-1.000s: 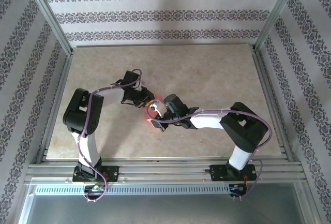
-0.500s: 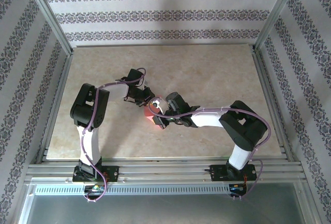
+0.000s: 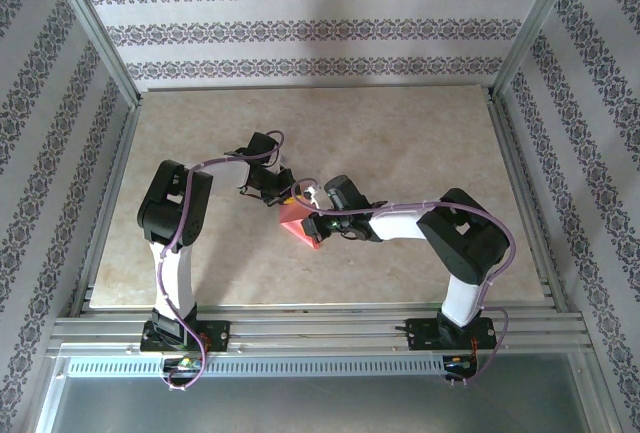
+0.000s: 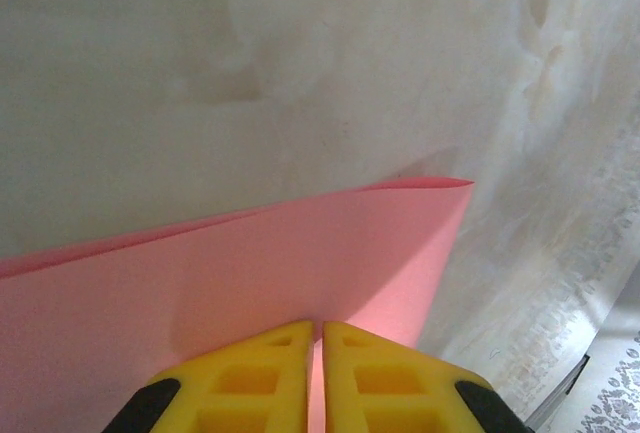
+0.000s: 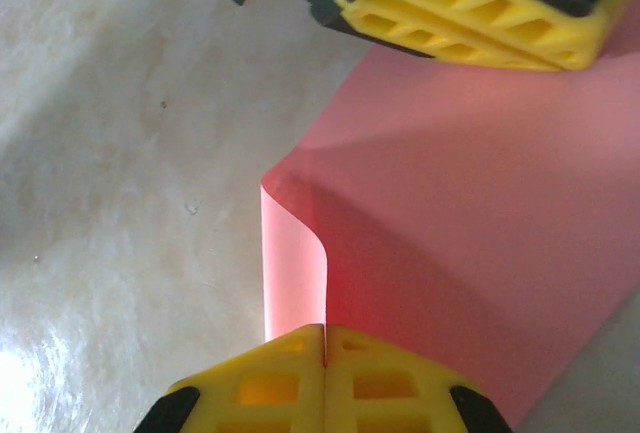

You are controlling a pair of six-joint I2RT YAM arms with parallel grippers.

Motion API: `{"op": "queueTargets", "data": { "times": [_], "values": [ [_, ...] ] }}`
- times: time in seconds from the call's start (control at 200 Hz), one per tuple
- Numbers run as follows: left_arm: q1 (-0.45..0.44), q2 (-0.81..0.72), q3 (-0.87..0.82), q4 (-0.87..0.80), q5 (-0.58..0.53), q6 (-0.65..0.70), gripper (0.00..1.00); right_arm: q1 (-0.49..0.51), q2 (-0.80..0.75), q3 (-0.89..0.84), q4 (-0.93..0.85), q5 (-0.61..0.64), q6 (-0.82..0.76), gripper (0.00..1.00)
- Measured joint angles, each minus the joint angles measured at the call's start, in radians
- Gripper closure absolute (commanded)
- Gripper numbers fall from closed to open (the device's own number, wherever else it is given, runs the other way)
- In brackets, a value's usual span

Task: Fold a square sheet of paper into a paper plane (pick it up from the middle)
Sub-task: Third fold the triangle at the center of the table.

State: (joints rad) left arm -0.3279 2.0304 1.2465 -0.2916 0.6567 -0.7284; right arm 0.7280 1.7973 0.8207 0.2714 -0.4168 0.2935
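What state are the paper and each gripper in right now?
paper, bent over in a soft curl, not creased flat, pinched at two spots
left gripper, shut on the paper
right gripper, shut on the paper's curled edge

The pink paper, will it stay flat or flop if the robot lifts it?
Probably floppy: the pink paper curls over where the right gripper pinches it. Likely very light too, since its curled edge looks very thin.

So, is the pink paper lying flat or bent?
Bent: the paper curls over at the edge pinched by the right end effector.
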Motion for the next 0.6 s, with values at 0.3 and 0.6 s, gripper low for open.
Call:
{"op": "queueTargets", "data": {
  "times": [0.3,0.6],
  "values": [
    [0.000,0.002,0.002,-0.005,-0.003,0.014,0.89,-0.006,0.001,0.005,-0.022,0.051,0.009,0.96],
    [0.000,0.003,0.005,-0.010,-0.003,0.017,0.89,-0.006,0.005,0.017,-0.045,0.093,0.016,0.96]
  ]
}}
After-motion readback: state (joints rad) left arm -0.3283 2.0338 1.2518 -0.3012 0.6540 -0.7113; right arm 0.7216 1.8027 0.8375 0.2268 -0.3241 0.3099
